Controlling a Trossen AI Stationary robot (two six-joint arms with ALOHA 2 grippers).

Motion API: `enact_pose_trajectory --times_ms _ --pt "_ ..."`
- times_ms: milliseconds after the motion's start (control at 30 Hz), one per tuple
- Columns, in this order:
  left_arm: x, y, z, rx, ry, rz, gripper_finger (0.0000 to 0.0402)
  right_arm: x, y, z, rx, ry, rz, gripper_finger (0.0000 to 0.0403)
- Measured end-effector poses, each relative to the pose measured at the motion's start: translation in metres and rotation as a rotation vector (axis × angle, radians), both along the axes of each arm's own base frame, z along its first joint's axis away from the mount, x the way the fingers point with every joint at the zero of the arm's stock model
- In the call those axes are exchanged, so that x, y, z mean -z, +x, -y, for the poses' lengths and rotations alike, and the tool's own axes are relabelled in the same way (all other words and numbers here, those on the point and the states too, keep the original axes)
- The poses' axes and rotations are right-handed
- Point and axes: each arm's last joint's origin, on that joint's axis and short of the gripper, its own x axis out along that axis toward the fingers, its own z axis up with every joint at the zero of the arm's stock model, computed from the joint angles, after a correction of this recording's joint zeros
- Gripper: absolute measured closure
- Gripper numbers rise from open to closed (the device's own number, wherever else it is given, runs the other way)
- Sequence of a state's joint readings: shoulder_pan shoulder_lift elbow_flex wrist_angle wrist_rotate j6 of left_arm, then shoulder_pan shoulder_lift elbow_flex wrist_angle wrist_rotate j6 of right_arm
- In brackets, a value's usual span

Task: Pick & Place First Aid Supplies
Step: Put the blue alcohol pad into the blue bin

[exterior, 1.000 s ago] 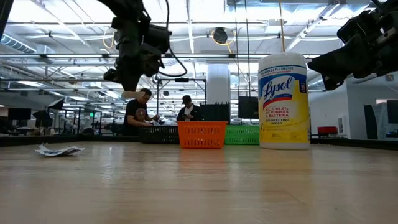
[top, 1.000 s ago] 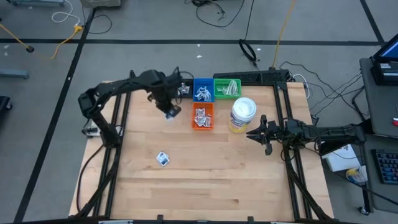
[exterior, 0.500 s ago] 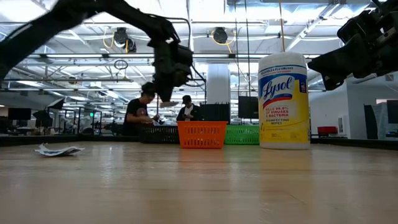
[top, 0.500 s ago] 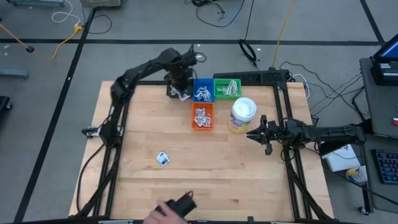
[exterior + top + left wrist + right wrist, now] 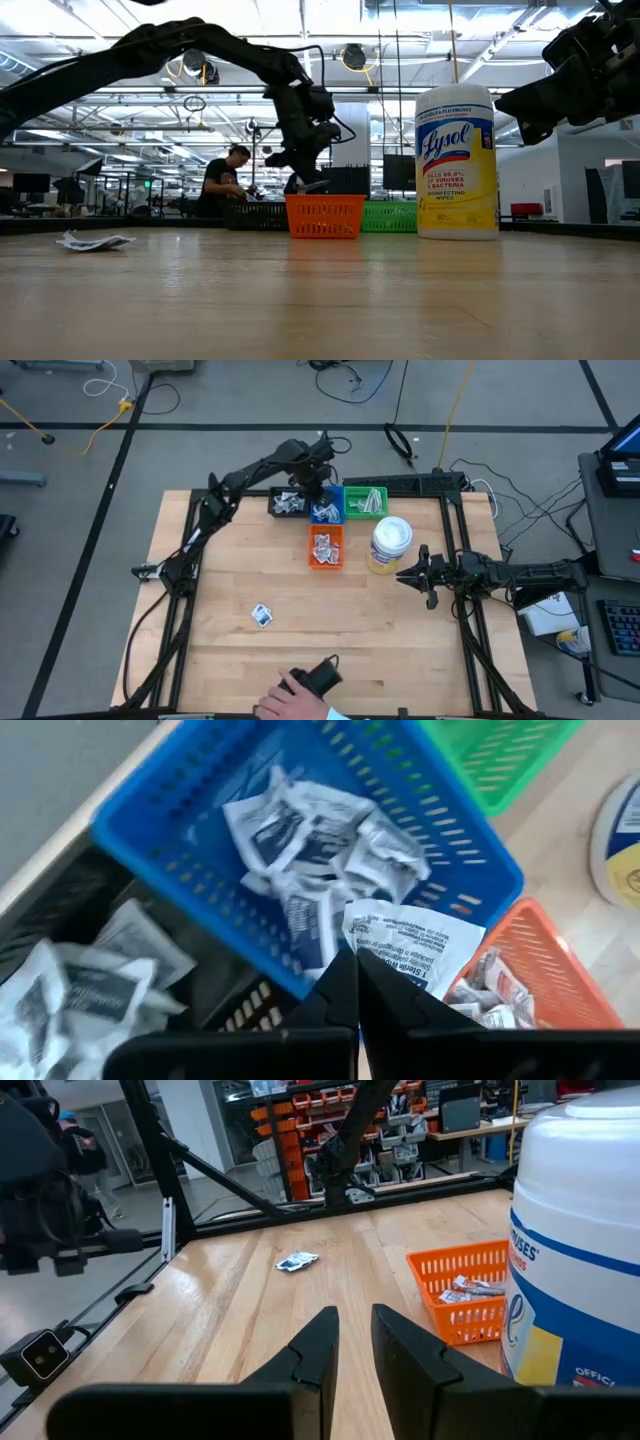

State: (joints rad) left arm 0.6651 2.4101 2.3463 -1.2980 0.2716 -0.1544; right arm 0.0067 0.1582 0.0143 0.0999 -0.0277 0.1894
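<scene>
Packet (image 5: 405,942) sits pinched in your left gripper (image 5: 355,982), above the blue basket (image 5: 326,506) at upper centre of the high view. Centre over its middle before releasing. Your right gripper (image 5: 352,1338) waits narrowly parted and empty beside the wipes canister (image 5: 389,545).

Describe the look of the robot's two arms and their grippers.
Both arms are dark, near-black, built of slim jointed links. The left gripper ends in two flat, tapering black fingers with straight inner edges. The right gripper has the same matte black wedge-shaped fingers on a broad black base. No markings show on either.
</scene>
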Motion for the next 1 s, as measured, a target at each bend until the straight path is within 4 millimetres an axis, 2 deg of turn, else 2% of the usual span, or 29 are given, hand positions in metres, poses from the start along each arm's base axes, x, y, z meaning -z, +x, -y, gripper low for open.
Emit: enact_pose_trajectory --times_ms 167,300,400,633,800,1000 --pt "0.003 0.009 0.002 0.011 0.026 0.035 0.0399 0.000 0.000 0.000 0.000 0.000 0.000 0.0344" --pt "0.002 0.009 0.000 -0.004 0.033 0.037 0.0376 0.000 0.000 0.000 0.000 0.000 0.000 0.0344" --pt "0.003 0.009 0.000 0.002 0.036 0.036 0.0337 0.000 0.000 0.000 0.000 0.000 0.001 0.0344" --pt "-0.002 0.006 0.003 0.002 0.046 0.014 0.0207 0.000 0.000 0.000 0.000 0.000 0.000 0.0344" --pt "-0.016 -0.001 0.021 -0.048 0.021 -0.096 0.0160 0.000 0.000 0.000 0.000 0.000 0.000 0.0344" --pt "-0.020 -0.002 0.048 -0.063 -0.027 -0.233 0.0152 0.000 0.000 0.000 0.000 0.000 0.000 0.0344"
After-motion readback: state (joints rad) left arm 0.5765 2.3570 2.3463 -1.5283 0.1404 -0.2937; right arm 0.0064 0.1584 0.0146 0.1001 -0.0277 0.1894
